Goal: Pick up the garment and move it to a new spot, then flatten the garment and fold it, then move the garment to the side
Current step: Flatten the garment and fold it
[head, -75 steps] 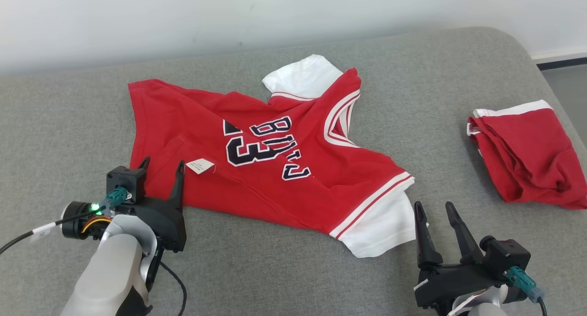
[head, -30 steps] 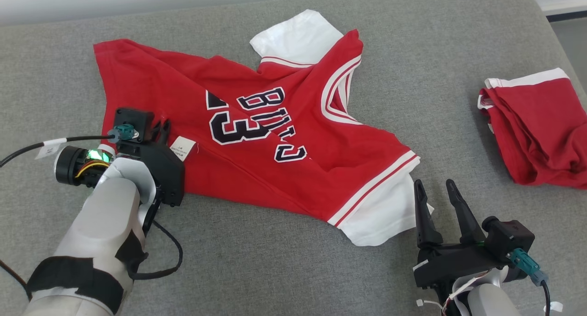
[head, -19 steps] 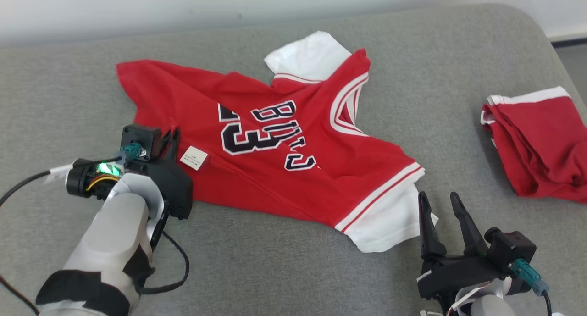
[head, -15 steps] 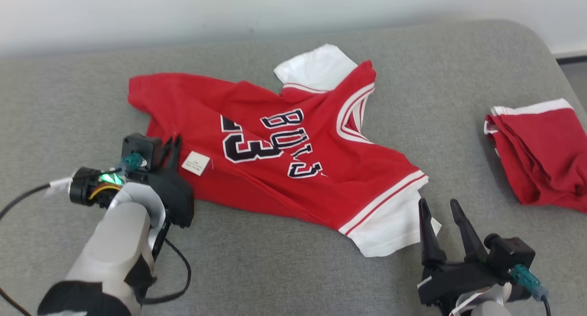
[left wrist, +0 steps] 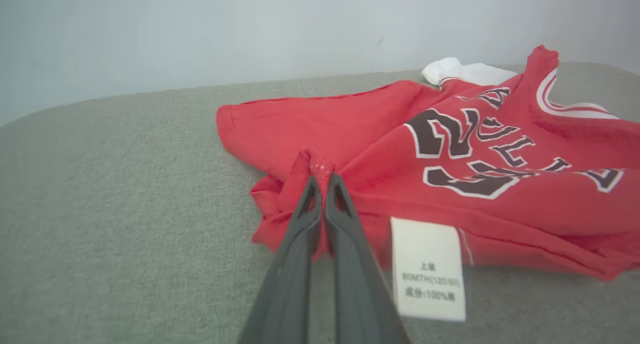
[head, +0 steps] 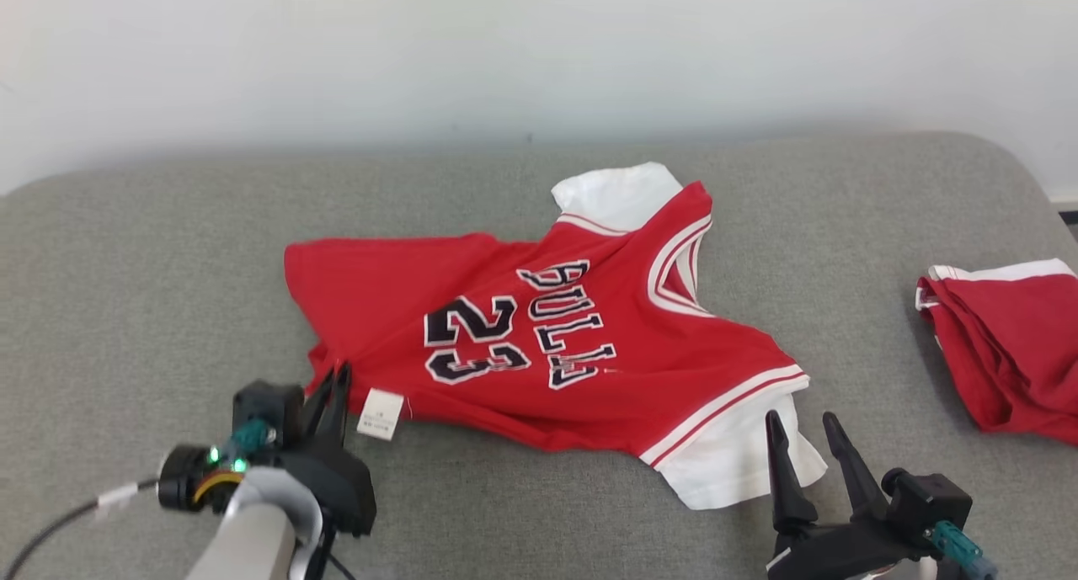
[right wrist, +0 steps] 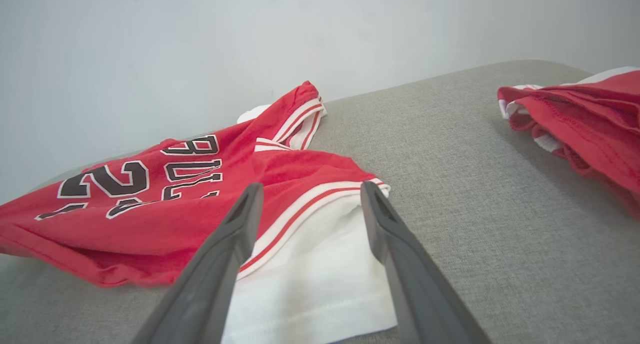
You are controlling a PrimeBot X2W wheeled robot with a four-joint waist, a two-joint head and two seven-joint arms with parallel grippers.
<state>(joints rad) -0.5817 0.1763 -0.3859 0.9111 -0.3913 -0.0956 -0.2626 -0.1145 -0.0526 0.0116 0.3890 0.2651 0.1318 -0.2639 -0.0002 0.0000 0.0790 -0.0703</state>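
Garment, your red jersey, lies spread across the middle of the grey cushion. Your left gripper is clamped on its hem, beside the white label. Your right gripper stands wide apart at the white sleeve near the front edge, holding nothing.

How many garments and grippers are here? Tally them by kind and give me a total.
Garments: 2, the jersey and the folded garment.
Grippers: 2, the left gripper and the right gripper.
Total: 4.
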